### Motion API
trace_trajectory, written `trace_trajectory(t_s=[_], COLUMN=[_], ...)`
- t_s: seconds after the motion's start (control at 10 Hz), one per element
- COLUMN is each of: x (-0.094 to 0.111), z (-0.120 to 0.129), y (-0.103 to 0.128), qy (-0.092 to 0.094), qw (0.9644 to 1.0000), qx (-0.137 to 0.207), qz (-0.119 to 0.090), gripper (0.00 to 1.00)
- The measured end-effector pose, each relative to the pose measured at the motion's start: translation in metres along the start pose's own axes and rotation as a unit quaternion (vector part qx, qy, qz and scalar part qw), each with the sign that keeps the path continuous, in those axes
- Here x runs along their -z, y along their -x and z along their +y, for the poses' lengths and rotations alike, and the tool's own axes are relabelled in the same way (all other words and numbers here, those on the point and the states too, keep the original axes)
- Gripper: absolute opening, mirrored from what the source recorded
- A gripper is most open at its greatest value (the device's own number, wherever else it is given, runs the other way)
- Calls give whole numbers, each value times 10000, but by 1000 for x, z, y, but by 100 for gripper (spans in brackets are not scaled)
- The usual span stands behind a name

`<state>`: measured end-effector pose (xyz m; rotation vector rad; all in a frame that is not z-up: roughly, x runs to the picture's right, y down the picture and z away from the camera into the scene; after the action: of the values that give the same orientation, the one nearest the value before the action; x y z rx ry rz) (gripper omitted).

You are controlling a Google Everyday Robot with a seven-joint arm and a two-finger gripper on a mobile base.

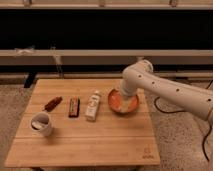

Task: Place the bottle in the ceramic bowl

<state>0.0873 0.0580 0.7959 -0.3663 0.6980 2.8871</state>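
Camera view: hand point(128, 102) above the ceramic bowl point(114, 101), can't tell if open or closed tbh. Bottle point(93, 105) lying on the surface point(100, 140) just left of the bowl, next to the dark bar point(74, 106).

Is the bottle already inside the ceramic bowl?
No: the bottle lies on the table beside the ceramic bowl, while the hand is over the bowl.

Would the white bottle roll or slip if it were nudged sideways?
It may roll: the bottle lies on its side on the table. It looks plastic, so it is probably light and perhaps slippery. The gripper is at the ceramic bowl, not touching it.
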Motion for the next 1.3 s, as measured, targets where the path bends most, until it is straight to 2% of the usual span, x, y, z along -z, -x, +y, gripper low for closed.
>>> trace_trajectory(t_s=[0.1,0.3,0.4,0.5,0.8,1.0,1.3], x=[0,-5,-11,-16,-36,-49,-63], z=[0,5,11,17,29,33,41], y=[0,-19,-36,-51,-90,-96,-101], qy=[-7,-54,-78,-87,-310,-487,-624], qw=[10000,9995,9981,9964,9862,9831,9815], qx=[18,168,124,91,-93,-362,-851], qz=[-7,-259,-593,-836,-1625,-1730,-1600], gripper=[80,80,80,80,80,80,80])
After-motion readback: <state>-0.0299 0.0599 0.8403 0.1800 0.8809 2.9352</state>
